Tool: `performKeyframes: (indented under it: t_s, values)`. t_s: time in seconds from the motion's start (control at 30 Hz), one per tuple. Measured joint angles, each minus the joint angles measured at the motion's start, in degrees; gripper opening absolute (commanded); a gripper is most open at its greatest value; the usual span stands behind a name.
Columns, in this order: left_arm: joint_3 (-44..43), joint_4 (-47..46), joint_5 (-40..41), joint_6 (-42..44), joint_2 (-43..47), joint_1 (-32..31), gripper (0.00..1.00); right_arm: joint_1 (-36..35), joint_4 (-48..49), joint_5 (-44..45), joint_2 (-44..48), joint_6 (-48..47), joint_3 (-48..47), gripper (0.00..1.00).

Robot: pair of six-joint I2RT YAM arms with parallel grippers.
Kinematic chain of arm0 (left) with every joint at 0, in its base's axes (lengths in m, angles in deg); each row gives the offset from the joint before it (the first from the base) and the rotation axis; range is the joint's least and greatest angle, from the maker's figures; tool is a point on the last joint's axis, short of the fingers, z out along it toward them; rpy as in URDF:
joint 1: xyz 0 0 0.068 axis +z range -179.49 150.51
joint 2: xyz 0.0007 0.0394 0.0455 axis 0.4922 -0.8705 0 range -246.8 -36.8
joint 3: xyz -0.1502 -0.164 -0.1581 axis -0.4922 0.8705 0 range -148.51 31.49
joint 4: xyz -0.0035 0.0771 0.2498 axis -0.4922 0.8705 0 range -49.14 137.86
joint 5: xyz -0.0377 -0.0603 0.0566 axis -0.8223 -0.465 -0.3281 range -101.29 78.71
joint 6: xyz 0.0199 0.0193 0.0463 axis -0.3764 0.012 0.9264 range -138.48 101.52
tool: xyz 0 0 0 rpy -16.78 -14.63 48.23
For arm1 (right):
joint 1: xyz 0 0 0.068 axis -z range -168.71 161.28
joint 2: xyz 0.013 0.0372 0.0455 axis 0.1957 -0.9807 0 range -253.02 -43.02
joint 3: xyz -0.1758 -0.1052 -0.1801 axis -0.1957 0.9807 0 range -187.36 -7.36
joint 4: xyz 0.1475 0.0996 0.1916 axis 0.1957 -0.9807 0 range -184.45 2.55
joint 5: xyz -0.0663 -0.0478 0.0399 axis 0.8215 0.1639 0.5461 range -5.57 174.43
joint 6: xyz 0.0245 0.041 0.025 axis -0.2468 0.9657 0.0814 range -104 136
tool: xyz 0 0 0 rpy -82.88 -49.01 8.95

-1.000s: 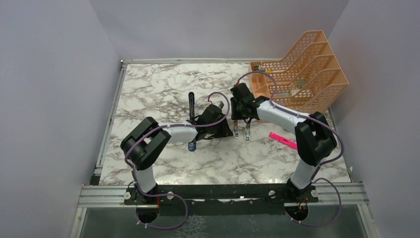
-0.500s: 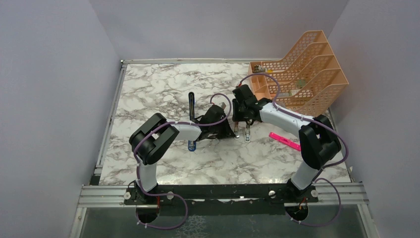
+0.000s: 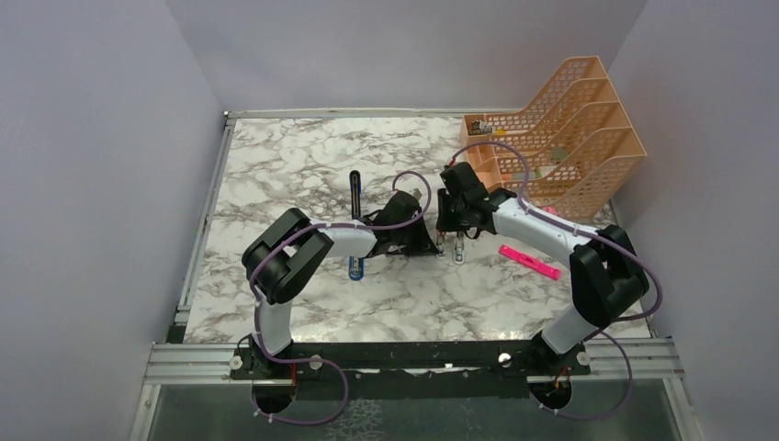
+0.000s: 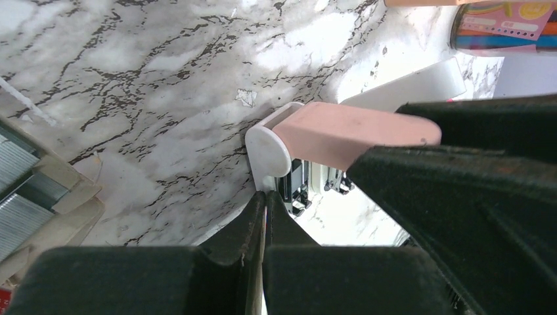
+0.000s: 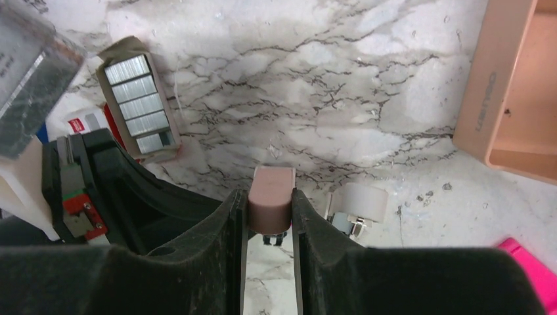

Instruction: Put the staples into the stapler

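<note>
Nearest the bases, the stapler (image 3: pixel 356 265) lies with its long axis running near to far and its pink top arm raised, at the fingertips of the left gripper (image 4: pixel 264 205), whose fingers are pressed together with nothing visible between them. The right gripper (image 5: pixel 268 195) pinches the stapler's pink top arm. Beyond it and to its left sit the staples (image 5: pixel 139 98), silvery strips in an open tray. The left arm looks nearer both.

L arm (image 3: pixel 287 253) elbow swung toward 1 o'clock, R arm (image 3: pixel 602 271) elbow toward 4; R gripper (image 3: pixel 457 237), clamping stapler's pink top arm, edged toward 3.
</note>
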State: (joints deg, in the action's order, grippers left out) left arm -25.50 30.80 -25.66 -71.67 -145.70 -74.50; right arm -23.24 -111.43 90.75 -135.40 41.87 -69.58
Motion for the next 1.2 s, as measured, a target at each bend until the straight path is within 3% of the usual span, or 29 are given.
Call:
performKeyframes:
  t_s: [1.1,1.2]
  values:
    - [-1.8,3.1,-0.1,-0.6,-0.7,0.0,0.00,-3.6,-0.7,-3.0,0.4,1.1,7.3,0.30]
    - [-1.8,3.1,-0.1,-0.6,-0.7,0.0,0.05,-3.7,-0.8,-2.6,0.0,1.2,7.1,0.30]
